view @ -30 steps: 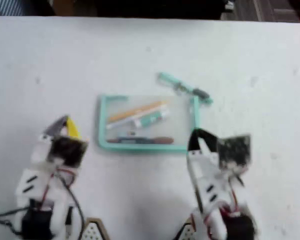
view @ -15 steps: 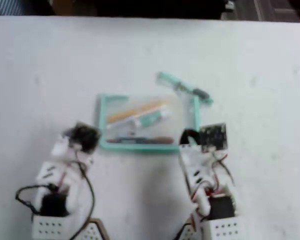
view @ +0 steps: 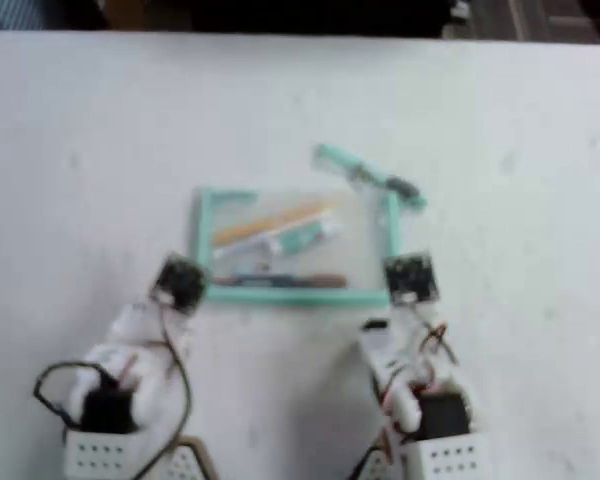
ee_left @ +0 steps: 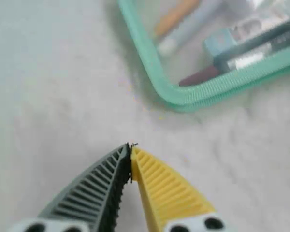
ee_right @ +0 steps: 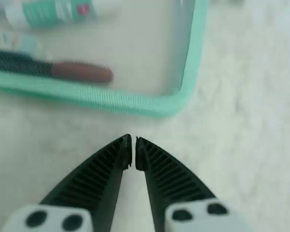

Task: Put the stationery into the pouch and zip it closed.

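Note:
A clear pouch with a mint-green zip border (view: 295, 246) lies flat mid-table, holding an orange pencil (view: 275, 222), a teal-and-white tube (view: 300, 238) and a dark pen with a brown end (view: 280, 281). Its corners appear in the left wrist view (ee_left: 183, 96) and the right wrist view (ee_right: 179, 101). A teal pen (view: 365, 176) lies on the table just behind the pouch's right corner. My left gripper (ee_left: 130, 147) is shut and empty, near the pouch's front-left corner. My right gripper (ee_right: 133, 142) is shut and empty, just in front of the pouch's front-right corner.
Both arms sit folded back at the table's near edge, the left base (view: 100, 440) and the right base (view: 435, 440). The white table (view: 510, 150) stretches bare around the pouch, with a dark area beyond its far edge.
Both arms have shifted a little, close to the pouch. The pouch and the teal pen have not moved.

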Robot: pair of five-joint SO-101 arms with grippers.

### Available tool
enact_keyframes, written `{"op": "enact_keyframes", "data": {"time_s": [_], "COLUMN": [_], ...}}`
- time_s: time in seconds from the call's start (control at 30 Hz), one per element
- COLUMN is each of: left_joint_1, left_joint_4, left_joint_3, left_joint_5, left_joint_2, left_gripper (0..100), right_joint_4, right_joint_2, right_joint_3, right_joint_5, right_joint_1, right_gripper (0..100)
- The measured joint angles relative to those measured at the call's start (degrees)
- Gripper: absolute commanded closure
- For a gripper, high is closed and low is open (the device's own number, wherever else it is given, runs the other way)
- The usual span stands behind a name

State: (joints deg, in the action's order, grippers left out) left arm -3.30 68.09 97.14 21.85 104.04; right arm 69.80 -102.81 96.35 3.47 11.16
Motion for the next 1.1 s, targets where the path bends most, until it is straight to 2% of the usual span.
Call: {"op": "enact_keyframes", "data": {"time_s": [0.1, 0.23, 0.47, 0.97, 1.1], "left_joint_1": [0.00, 0.00, 0.00, 0.00, -2.46], "left_joint_4": [4.31, 4.92, 5.27, 5.27, 5.27], "left_joint_3": [0.00, 0.00, 0.00, 0.00, 0.00], "left_joint_5": [0.00, -0.79, -13.80, -15.03, -15.03], "left_joint_2": [0.00, 0.00, 0.00, 0.00, 0.00], "left_gripper": [97, 98, 98, 98, 98], "right_joint_4": [2.02, 2.37, 2.37, 2.37, 2.37], "right_joint_2": [0.00, 0.00, 0.00, 0.00, 0.00], "right_joint_3": [0.00, 0.00, 0.00, 0.00, 0.00], "right_joint_5": [0.00, 0.00, 0.00, 0.00, 0.00], "right_joint_1": [0.00, 0.00, 0.00, 0.00, 0.00], "right_gripper": [98.1, 98.1, 98.1, 98.1, 98.1]}}
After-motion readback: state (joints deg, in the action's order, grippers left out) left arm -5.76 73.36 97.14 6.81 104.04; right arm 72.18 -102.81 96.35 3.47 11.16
